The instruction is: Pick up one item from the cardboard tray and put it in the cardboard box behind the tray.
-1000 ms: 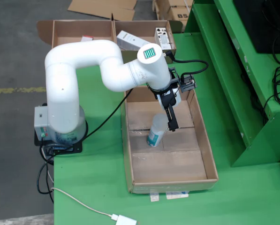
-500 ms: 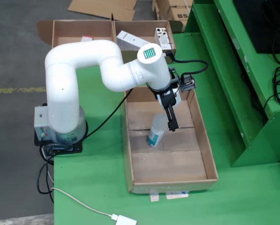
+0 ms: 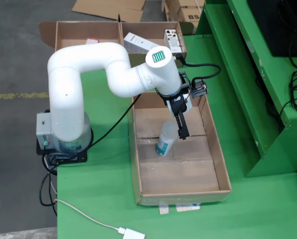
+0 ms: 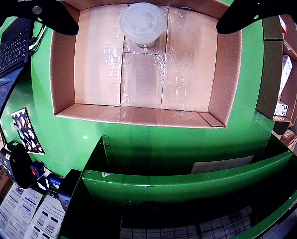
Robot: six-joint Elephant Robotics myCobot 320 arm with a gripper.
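Gripper (image 3: 180, 130): ours, black, hanging inside the cardboard tray (image 3: 215, 149) in the view from above, jaws spread wide. In the view that rides on the gripper, one dark fingertip (image 4: 53, 15) shows at the upper left and the other at the upper right, well apart and touching nothing. Bottle (image 3: 165, 139): translucent, with a blue-green label, standing on the tray floor; in the view from above it lies just beside our gripper and partly behind it, and in the riding view its round pale top (image 4: 142, 22) sits between the two fingertips, nearer the left one. Tray: long, shallow, taped along its floor seams, resting on the green table (image 3: 98, 189). Cardboard box (image 3: 63, 31): beyond the tray's far end, divided in two, holding a few small cartons. White arm (image 3: 88, 64): reaching over from its base at the table's left edge.
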